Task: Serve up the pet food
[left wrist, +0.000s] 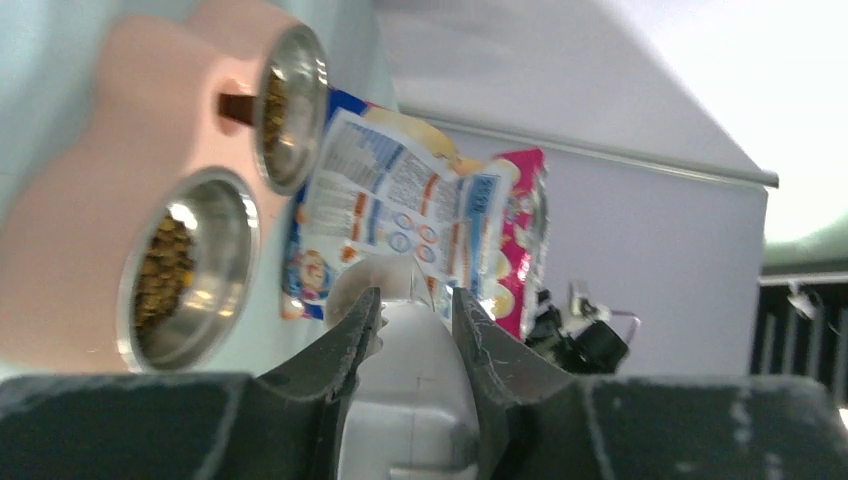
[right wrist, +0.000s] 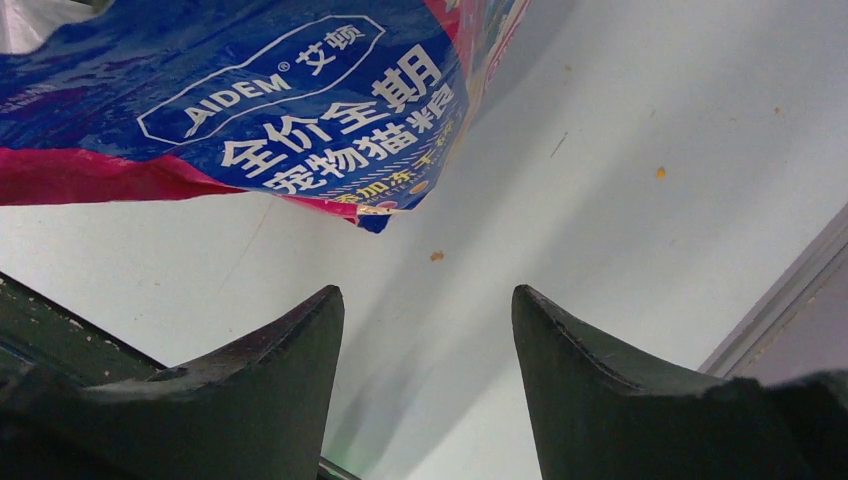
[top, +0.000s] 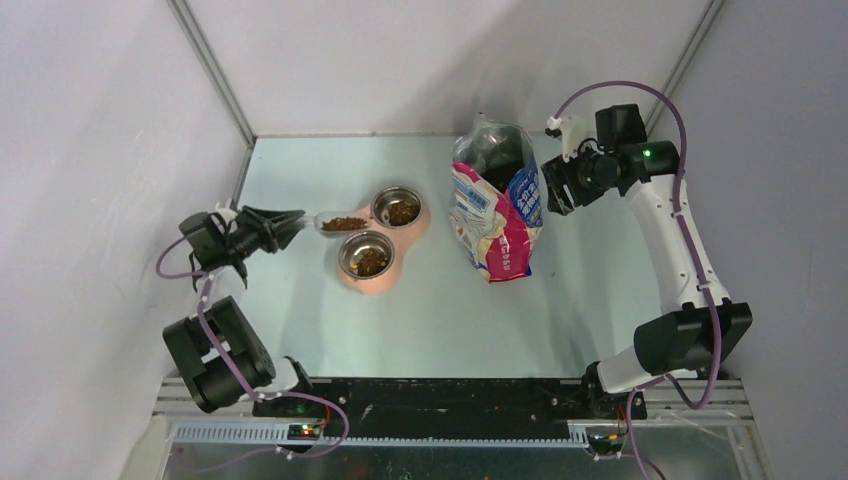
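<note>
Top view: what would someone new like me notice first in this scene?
Probably the bright pink, white and blue bag standing open right of centre, with the right gripper open beside it. Next comes the pink feeder left of it, with brown pet food in both bowls, and the left gripper holding a filled scoop at its left side.

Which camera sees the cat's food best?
The top view: kibble shows from above in both bowls and the scoop. The left wrist view sees the bowls sideways, so only part shows. The right wrist view shows only the bag, the table and tiny crumbs.
</note>
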